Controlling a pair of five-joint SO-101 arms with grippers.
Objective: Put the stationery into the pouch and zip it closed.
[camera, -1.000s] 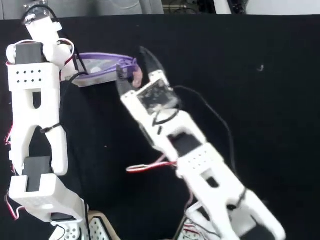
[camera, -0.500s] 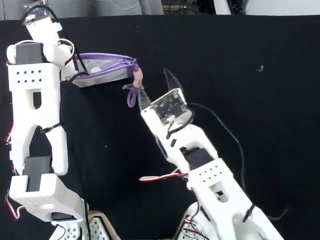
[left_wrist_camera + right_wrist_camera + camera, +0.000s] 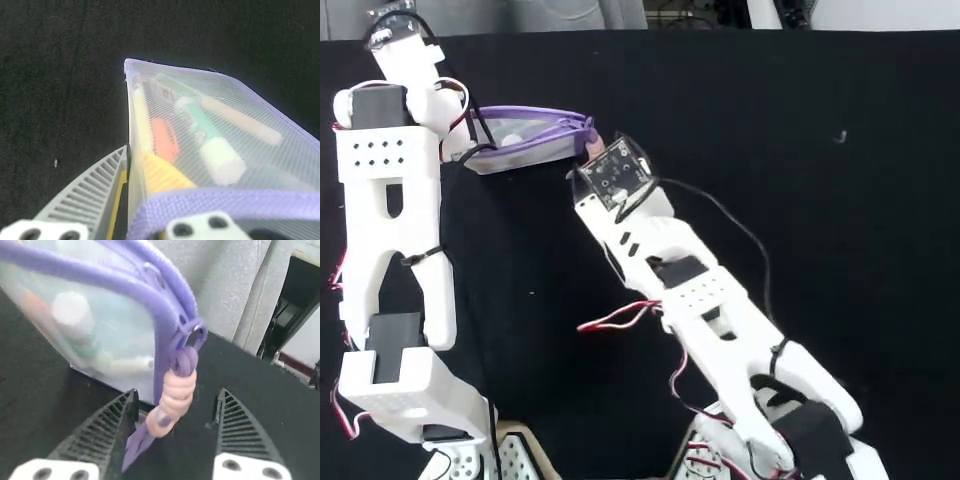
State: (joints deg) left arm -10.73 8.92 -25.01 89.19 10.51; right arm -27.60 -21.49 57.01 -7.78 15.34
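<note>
Black cloth covers the table (image 3: 840, 250), with a grey curtain (image 3: 235, 285) hanging beyond its twelve o'clock edge. In the high view the pouch (image 3: 525, 135) sits toward eleven o'clock, raised off the cloth and roughly level; its long side runs from nine o'clock to three o'clock. The left arm stands along the nine o'clock side; the left gripper (image 3: 131, 160) is clamped on the pouch's nine o'clock end, one ribbed grey jaw pressed against the mesh wall. Through the clear mesh the stationery shows inside: a green-and-white marker (image 3: 210, 145), an orange piece (image 3: 165, 140), a yellow piece (image 3: 162, 177) and a cream pen (image 3: 240, 117), all lying lengthwise. The right arm reaches in from five o'clock; the right gripper (image 3: 177, 392) is at the pouch's three o'clock end, jaws spread apart. The zipper pull (image 3: 180, 382), a string of pink beads on a purple cord, hangs from the slider at that corner and lies between the two jaws; I cannot tell if either jaw touches it. The cord's loose tail (image 3: 137, 440) lies beside one jaw.
</note>
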